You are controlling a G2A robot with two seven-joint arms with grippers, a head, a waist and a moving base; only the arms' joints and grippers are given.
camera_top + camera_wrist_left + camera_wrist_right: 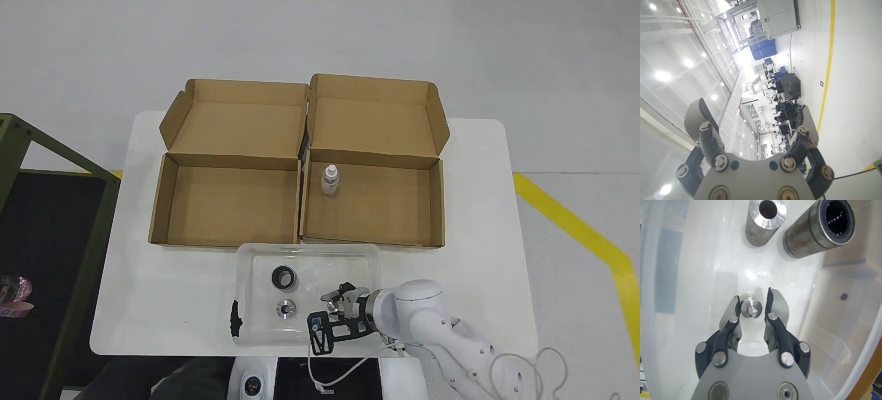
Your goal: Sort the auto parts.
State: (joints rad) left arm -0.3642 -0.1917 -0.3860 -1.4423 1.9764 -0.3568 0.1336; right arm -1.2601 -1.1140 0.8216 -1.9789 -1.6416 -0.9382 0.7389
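**Right gripper straddles a stud in the bin**

In the near clear bin [310, 247], the right gripper [753, 297] has its fingers parted around a small metal stud [751, 309]. One pad touches it and the other stands just apart. To the left, a sleeve [764, 220] and a bearing [819, 228] stand on end. Farther off sit the left box [230, 205] and the right box [390, 205], which holds a white bottle [330, 180]. The left gripper [753, 108] is spread wide and holds nothing.

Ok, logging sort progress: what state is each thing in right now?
Left box: flaps open.
Right box: flaps open.
White part: upright in right box.
Plain sleeve: upright in bin.
Bearing: upright in bin.
Small stud: upright, straddled, unclamped.
Right end effector: open.
Left end effector: open, holding nothing.
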